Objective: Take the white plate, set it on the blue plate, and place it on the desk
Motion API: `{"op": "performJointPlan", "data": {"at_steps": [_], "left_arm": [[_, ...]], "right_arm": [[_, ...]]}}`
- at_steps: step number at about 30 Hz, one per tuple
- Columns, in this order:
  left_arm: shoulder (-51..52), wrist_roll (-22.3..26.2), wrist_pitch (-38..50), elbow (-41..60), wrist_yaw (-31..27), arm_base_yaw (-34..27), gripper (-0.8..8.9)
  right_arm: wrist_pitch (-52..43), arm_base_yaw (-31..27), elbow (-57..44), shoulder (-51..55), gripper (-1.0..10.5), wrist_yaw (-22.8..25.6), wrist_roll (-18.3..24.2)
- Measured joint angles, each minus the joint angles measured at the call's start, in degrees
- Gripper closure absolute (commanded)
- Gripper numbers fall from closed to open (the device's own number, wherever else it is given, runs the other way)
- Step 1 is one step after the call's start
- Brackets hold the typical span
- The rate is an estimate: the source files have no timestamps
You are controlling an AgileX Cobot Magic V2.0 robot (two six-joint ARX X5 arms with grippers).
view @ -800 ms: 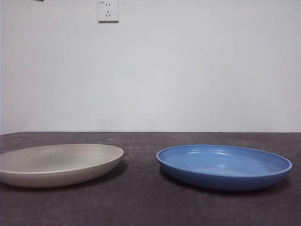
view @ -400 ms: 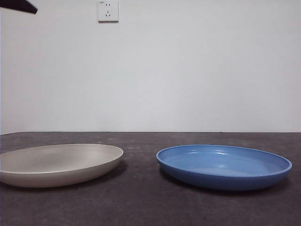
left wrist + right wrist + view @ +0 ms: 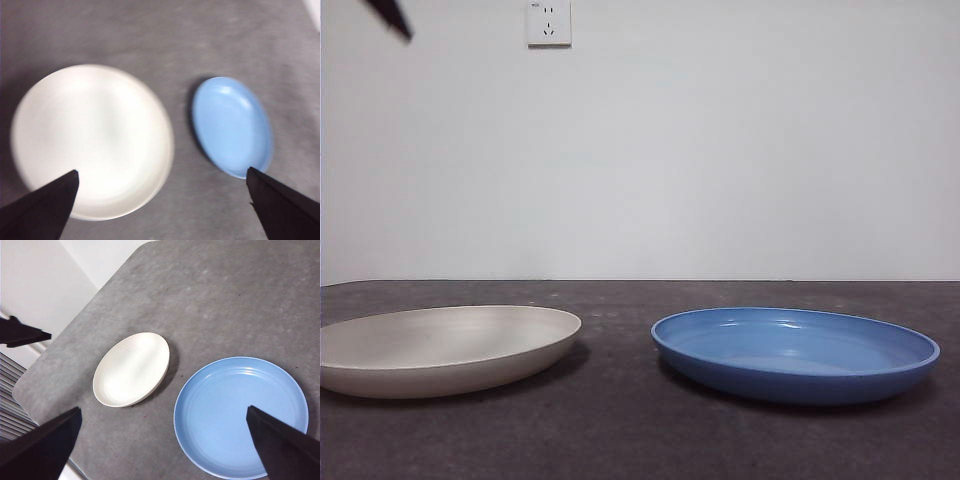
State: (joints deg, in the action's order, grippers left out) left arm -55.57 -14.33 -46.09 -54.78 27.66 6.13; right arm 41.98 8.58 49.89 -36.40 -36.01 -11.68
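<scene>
Overhead, our left hand (image 3: 160, 200) hangs open above the white plate (image 3: 92, 140), apart from it; our right hand (image 3: 160, 440) gapes over the blue plate (image 3: 240, 415); both plates rest on the worktop (image 3: 620, 420).

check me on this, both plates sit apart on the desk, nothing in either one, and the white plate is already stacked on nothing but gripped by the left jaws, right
Not gripped. The left wrist view shows the left gripper hanging open above the white plate, jaws spread wide and touching nothing. The rest holds: white plate and blue plate lie apart on the desk, both empty.
</scene>
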Motion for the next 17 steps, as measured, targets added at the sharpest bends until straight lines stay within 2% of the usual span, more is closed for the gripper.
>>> {"op": "performJointPlan", "data": {"at_steps": [4,12,17], "left_arm": [[-6.95,1.09,-0.87,-0.79,2.03,-4.13,1.87],[-20.31,4.09,-0.11,-2.56,2.36,-6.43,1.88],[-28.44,4.90,4.20,-2.56,2.34,-7.30,1.92]], "right_arm": [[-0.02,0.00,0.00,0.00,3.7,0.00,0.00],[0.00,0.00,0.00,0.00,3.7,0.00,0.00],[0.04,0.00,0.00,0.00,3.7,0.00,0.00]]}}
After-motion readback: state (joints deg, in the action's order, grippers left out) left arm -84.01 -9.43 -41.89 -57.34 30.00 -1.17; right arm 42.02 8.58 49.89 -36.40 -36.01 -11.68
